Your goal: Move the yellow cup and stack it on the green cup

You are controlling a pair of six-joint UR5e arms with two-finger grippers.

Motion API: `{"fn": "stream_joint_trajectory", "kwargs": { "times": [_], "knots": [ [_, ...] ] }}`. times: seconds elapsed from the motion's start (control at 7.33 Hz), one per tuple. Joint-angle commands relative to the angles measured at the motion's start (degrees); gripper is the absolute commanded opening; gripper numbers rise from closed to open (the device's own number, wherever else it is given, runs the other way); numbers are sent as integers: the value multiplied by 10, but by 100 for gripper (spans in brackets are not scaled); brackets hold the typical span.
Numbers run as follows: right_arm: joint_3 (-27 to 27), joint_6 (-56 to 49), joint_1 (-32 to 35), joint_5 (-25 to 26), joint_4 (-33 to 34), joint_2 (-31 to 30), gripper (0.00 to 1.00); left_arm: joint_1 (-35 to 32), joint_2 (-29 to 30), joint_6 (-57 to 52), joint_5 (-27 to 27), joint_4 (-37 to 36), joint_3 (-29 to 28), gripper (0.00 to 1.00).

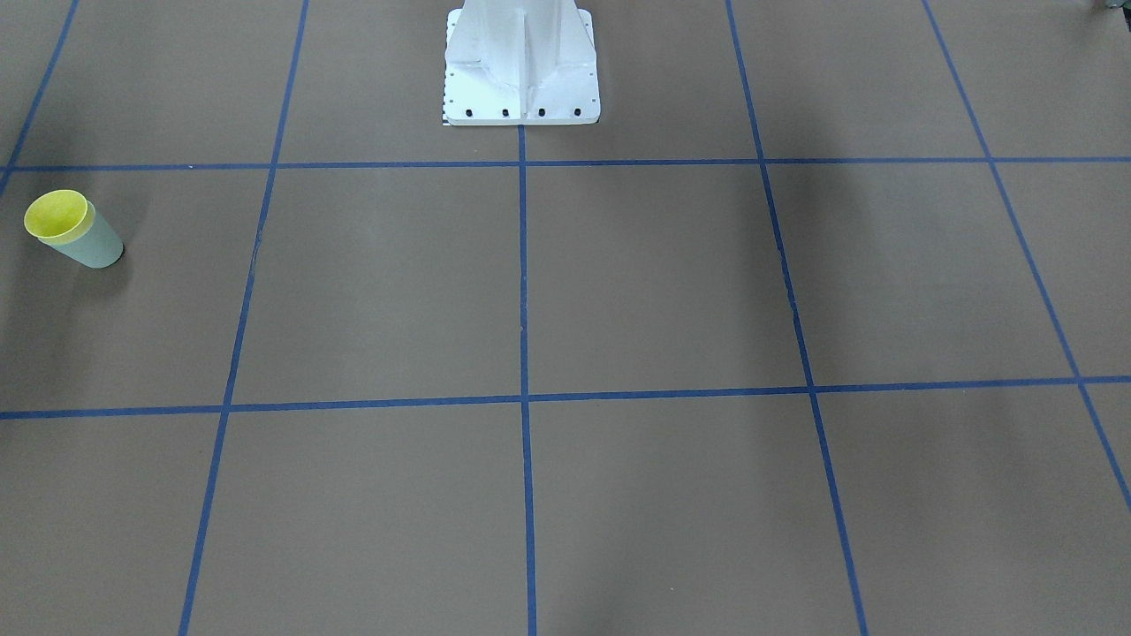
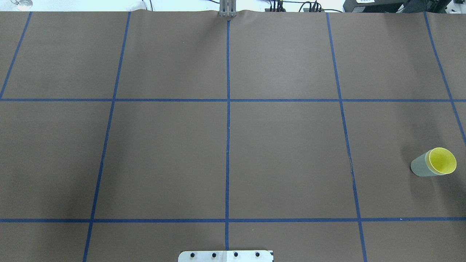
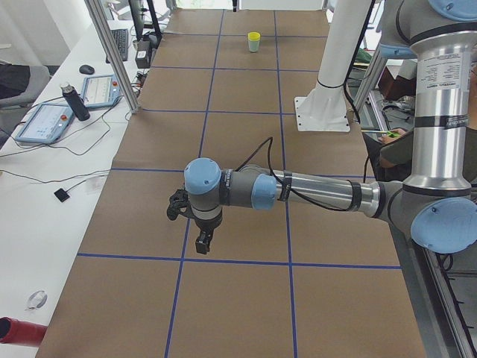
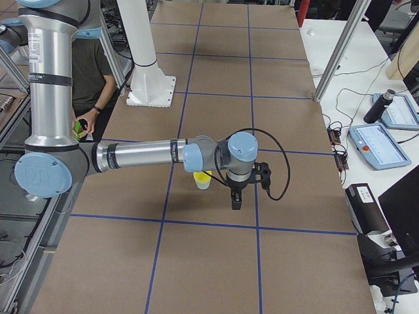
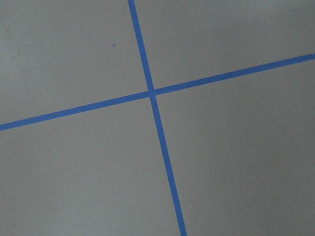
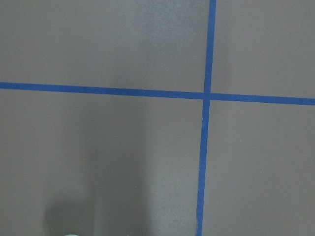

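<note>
The small bright yellow plastic cup (image 2: pixel 442 161) is sitting upright inside the pale green plastic cup (image 2: pixel 420 167), at the right end of the brown table (image 2: pixel 164 153). The left gripper (image 3: pixel 202 246) and the right gripper (image 4: pixel 236 201) are hanging above the table. I cannot tell if they are released or clenched.

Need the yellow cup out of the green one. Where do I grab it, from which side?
Probably the rim, from straight above: the yellow cup stands upright, nested in the green cup, with only a narrow rim band exposed. Pinch that wall inside-and-out; a side grip would likely catch green.
</note>
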State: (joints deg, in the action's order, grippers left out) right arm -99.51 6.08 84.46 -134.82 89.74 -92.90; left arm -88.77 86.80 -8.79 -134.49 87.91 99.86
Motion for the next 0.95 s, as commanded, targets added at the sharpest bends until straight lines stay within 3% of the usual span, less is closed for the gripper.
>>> {"fn": "stream_joint_trajectory", "kwargs": {
  "times": [0.0,0.27,0.55,0.82],
  "knots": [
    [1,0,0,1,0,0,100,0,-1,0,-1,-1,-1,100],
    [1,0,0,1,0,0,100,0,-1,16,0,-6,-5,100],
    [1,0,0,1,0,0,100,0,-1,103,2,-5,-2,100],
    [1,0,0,1,0,0,100,-1,-3,103,7,-5,-5,100]
  ]
}}
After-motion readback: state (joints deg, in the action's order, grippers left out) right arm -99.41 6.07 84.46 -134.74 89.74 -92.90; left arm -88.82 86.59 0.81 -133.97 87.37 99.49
